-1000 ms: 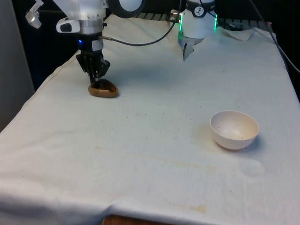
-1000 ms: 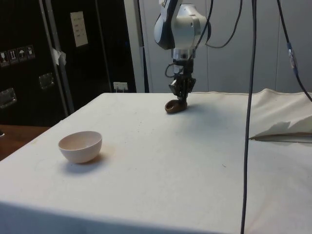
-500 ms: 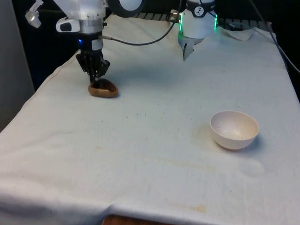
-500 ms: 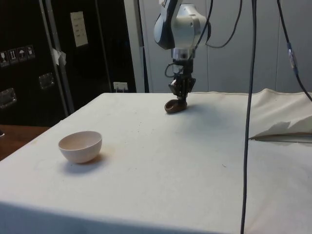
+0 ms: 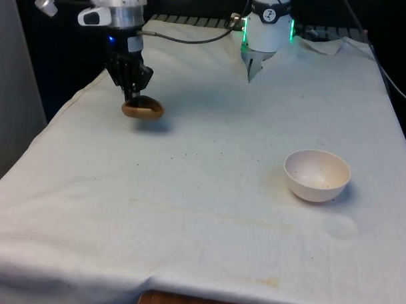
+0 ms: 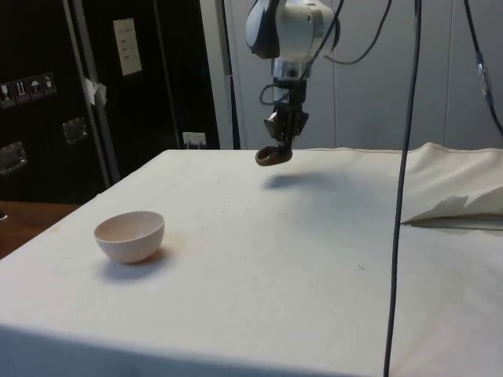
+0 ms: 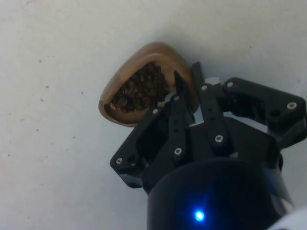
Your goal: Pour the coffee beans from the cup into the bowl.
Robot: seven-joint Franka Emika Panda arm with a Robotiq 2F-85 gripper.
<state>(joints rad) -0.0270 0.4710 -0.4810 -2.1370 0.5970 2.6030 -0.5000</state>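
the pincer [image 5: 134, 96] is clamped on the rim of the cup [image 5: 143, 109] hanging below it; carry it level to the bowl [image 5: 317, 175], so no beans [image 7: 142, 88] spill.

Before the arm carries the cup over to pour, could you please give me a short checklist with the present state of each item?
1. Claw shut on the cup rim: ok.
2. Cup lifted off the cloth, shadow beneath it: ok.
3. Beans in the cup, none seen spilled: ok.
4. Cup level enough to carry: cannot tell.
5. Bowl upright and open, away toward the front view's right: ok.
6. Bare cloth between cup and bowl: ok.
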